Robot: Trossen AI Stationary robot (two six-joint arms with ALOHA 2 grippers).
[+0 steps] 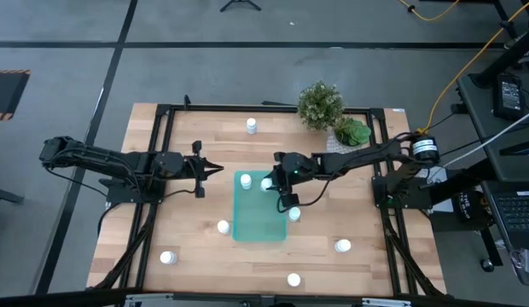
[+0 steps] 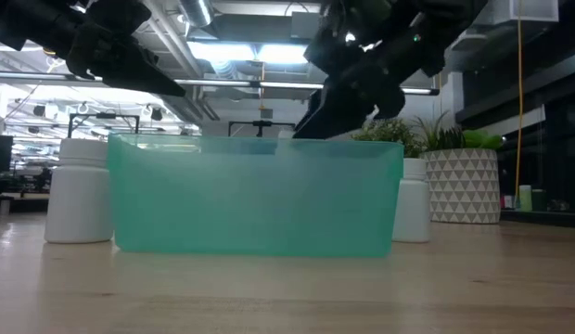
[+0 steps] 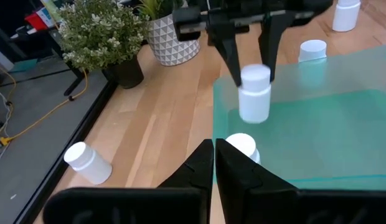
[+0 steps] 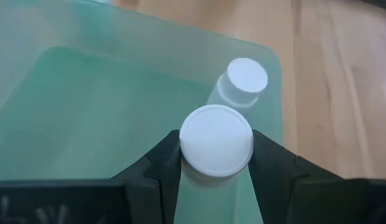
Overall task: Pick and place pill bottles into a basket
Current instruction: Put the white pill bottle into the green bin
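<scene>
We start at the right tool (image 4: pixel 216 163), clenched on a pill bottle (image 4: pixel 215 145) by its neck just under the cap; in the left wrist view that held bottle (image 3: pixel 254 93) hangs upright between the two dark fingers, cap up, its long axis vertical, clear above the basket floor. In the high view the right tool (image 1: pixel 279 175) sits just right of centre, over the upper right part of the basket (image 1: pixel 260 226), the teal tray lying at centre frame with its long axis running top to bottom of the picture. One bottle (image 1: pixel 246 180) already stands upright inside the basket at its upper left corner, so we judge one placement done and a second in hand, about to be lowered or let go. Outward from there, the rest wait on the counter (image 1: pixel 188 256): one (image 1: pixel 295 214) just beside the basket's right edge, one (image 1: pixel 223 227) just beside its left edge, one (image 1: pixel 166 257) at lower left, one (image 1: pixel 293 279) at lower centre, one (image 1: pixel 343 246) at lower right, and one (image 1: pixel 251 126) near the top centre, standing upright. That leaves six still to gather, by our count. The left tool (image 1: pixel 215 169) waits left of the basket, pointing toward it, fingers pressed together on nothing. Two plants stand at the upper right, a bushy plant (image 1: pixel 320 104) and a patterned pot (image 1: pixel 351 133), apart from the work.
</scene>
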